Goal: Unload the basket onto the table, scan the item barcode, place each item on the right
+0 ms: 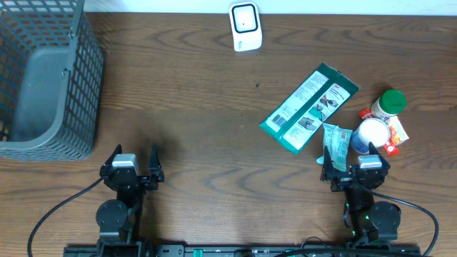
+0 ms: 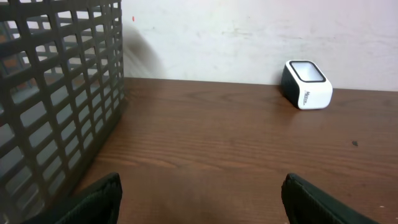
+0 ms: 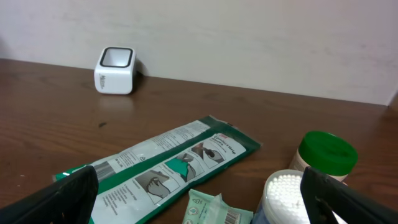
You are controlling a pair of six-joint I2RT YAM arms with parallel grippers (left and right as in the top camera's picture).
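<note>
Overhead: shows the left gripper (image 1: 134,155) at the near left of the table (image 1: 200,107), jaws spread, gripping nothing. Shows the right gripper (image 1: 355,155) at the near right, jaws likewise spread wide and empty. Places the white scanner (image 1: 245,27) at the far edge, near centre, standing alone. Finds the green packet (image 1: 308,108) lying flat and aslant, right of centre, well apart from the scanner. Notes a small sachet (image 1: 335,140), a white-lidded jar (image 1: 371,133) and a green-capped bottle (image 1: 390,102) clustered just right of the packet, directly ahead of the right gripper. Records a grey mesh basket (image 1: 89,86) at far left.

Left wrist: confirms both fingers (image 2: 93,202) set wide apart over bare wood, nothing between them. Puts the basket close on the left, the scanner far ahead to the right.

Right wrist: confirms fingertips (image 3: 56,199) wide apart, touching no item. Shows the packet printed side up, the scanner beyond it by the wall, the sachet, jar and bottle nearest.
</note>
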